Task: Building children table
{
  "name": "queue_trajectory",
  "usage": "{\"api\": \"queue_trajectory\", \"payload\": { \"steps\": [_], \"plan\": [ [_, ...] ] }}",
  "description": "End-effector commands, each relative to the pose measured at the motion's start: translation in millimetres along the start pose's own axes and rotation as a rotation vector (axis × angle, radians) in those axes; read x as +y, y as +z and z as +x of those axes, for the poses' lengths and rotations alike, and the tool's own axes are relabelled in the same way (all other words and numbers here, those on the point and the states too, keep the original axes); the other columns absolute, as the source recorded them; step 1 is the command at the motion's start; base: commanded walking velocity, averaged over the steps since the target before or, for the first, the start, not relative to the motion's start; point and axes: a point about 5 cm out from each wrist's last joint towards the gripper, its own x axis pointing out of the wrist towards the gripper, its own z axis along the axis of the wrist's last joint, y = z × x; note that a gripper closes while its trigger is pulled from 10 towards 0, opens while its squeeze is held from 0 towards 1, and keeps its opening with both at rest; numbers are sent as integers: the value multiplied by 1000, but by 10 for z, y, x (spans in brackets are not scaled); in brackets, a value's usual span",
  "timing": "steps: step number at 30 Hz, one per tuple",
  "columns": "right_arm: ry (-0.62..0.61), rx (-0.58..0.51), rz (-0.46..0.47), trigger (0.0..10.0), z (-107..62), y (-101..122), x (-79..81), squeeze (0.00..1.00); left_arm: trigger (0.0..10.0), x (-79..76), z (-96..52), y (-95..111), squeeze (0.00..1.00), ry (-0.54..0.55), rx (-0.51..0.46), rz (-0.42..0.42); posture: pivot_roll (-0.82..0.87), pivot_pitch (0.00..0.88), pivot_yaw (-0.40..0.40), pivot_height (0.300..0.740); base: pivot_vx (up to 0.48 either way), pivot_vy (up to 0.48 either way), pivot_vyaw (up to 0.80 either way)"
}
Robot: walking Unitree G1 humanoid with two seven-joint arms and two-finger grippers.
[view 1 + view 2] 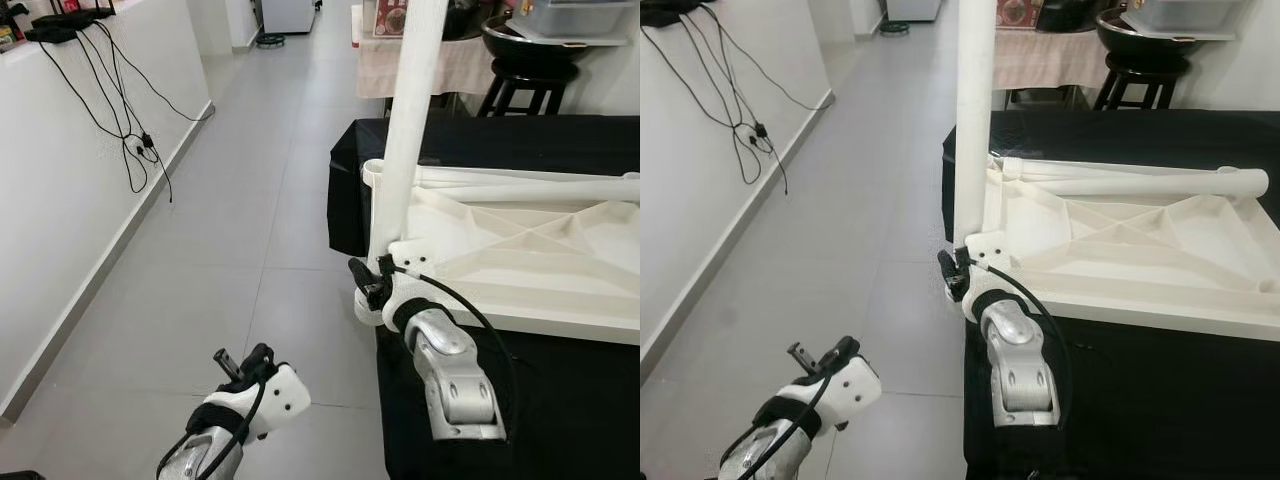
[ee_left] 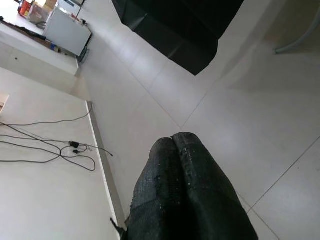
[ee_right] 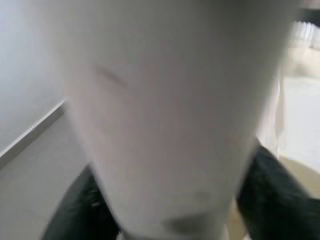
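Grey tiled floor (image 1: 250, 200) fills the left half of the eye views; at right stands a black-draped surface (image 1: 560, 140). On it we record the white children's table top (image 1: 520, 250), lying underside up, ribs showing. One white table leg (image 1: 410, 120) stands upright at its near left corner; a second leg (image 1: 1140, 183) lies flat along the far rim. Our right end effector (image 1: 372, 282), forearm angled up from lower centre, clasps the upright leg's base, black fingers either side of it. Our left end effector (image 2: 172, 145) hangs low over the floor at lower left, arm bent, fingers pressed together, holding nothing. Black cables (image 1: 135, 140) trail down the white wall at upper left.
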Motion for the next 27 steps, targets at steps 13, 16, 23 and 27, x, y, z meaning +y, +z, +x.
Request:
{"api": "queue_trajectory", "payload": {
  "steps": [13, 16, 23, 27],
  "plan": [
    [560, -228, -162, 10000, 453, 789, 91, 0, 10000, -47, 61, -2, 0, -21, -2, 5, 78, 26, -11, 740, 0, 0, 0],
    [656, -231, -218, 10000, 458, 813, 152, 0, 10000, -48, 68, -1, 0, -21, -2, 5, 79, 27, -11, 740, 0, 0, 0],
    [886, -163, -258, 10000, 596, 825, 354, 0, 10000, -55, 76, -2, 0, -21, -2, 6, 94, 23, -14, 740, 0, 0, 0],
    [891, -141, -233, 0, 653, 827, 379, 0, 10000, -59, 74, 3, 0, -21, -3, 7, 107, 26, -17, 740, 0, 0, 0]
  ]
}}
